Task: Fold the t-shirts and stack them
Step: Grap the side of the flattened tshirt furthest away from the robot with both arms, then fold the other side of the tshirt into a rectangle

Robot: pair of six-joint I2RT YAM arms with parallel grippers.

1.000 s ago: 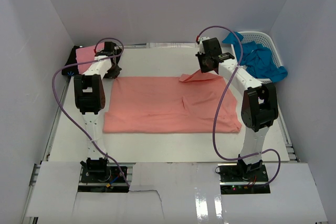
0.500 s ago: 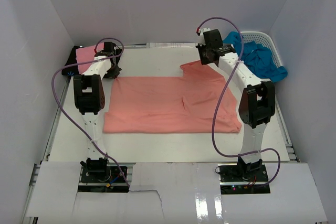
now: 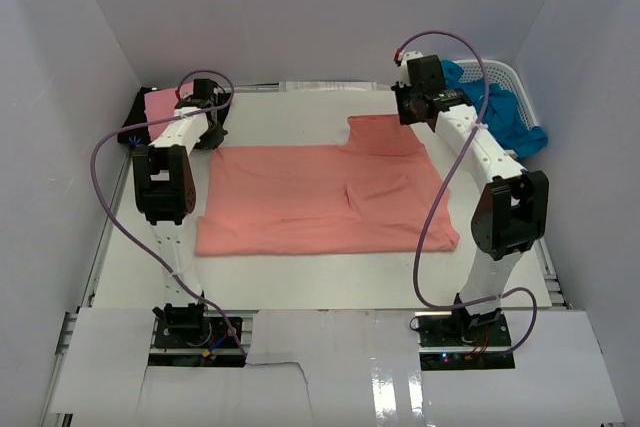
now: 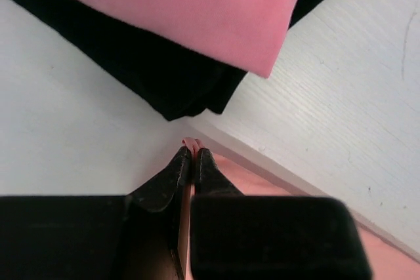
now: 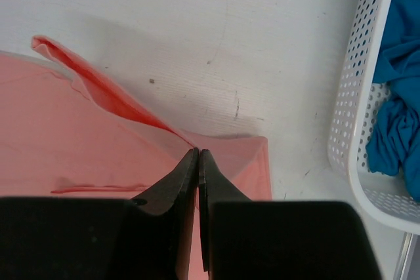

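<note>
The large salmon-coral t-shirt (image 3: 320,197) lies spread on the white table. My left gripper (image 3: 213,133) is shut on its far-left corner (image 4: 190,143). My right gripper (image 3: 410,115) is shut on the shirt's far-right sleeve (image 5: 226,149) and holds it lifted well above the table. A folded lighter pink shirt (image 3: 162,105) lies on a folded black shirt (image 3: 135,127) at the far left; both show in the left wrist view, pink (image 4: 170,4) over black (image 4: 164,77). Bright blue shirts (image 3: 500,112) lie heaped in the basket.
The white lattice basket (image 3: 510,72) stands at the far right corner, close to my right gripper; its wall shows in the right wrist view (image 5: 357,96). White walls enclose the table on three sides.
My right gripper has pulled the far-right sleeve outward to the right and back, flattening the fold. My left gripper has held its corner, shifting slightly left.
</note>
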